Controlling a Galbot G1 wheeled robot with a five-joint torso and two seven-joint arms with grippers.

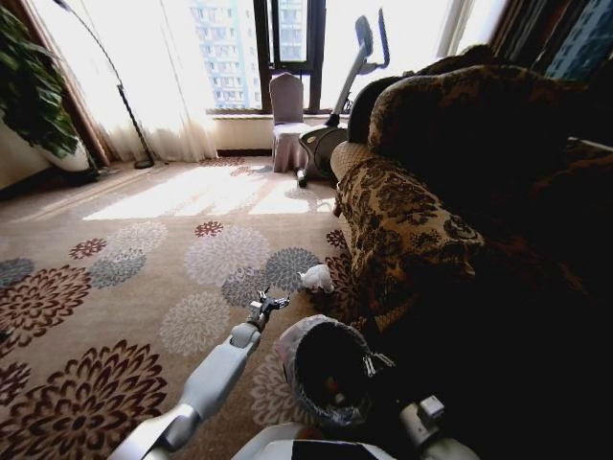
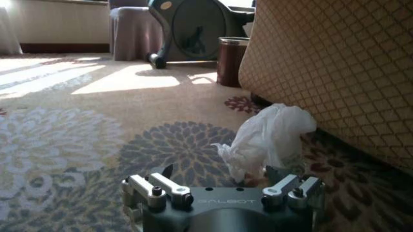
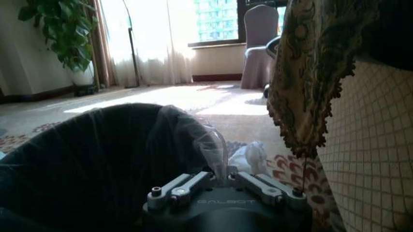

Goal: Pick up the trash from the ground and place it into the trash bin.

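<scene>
Left to right across the floral carpet [image 1: 144,287]: potted plant [image 1: 34,86] and floor lamp [image 1: 120,91] by the curtains at the far-left edge, covered chair [image 1: 285,120] and exercise machine [image 1: 335,115] under the window. Left gripper [image 1: 269,305] stretched low over the carpet near its mid area, fingers spread open w/ nothing between them, aimed at the white plastic bag [image 1: 316,278]. Bag crumpled on the carpet just beside the sofa [image 1: 412,211] base, close ahead of the fingertips but apart from them; in left wrist view, bag [image 2: 268,140] sits just past the open gripper [image 2: 219,176], nearer its one finger, against the sofa's quilted side. Trash bin [image 1: 326,369] w/ whitish liner stands near the front edge of the carpet, btwn the two arms. Right gripper [image 1: 376,362] at the bin's rim on the sofa side, closed on the rim; right wrist view shows the linkages [image 3: 226,188] drawn in against the bin [image 3: 96,159] wall and liner.
</scene>
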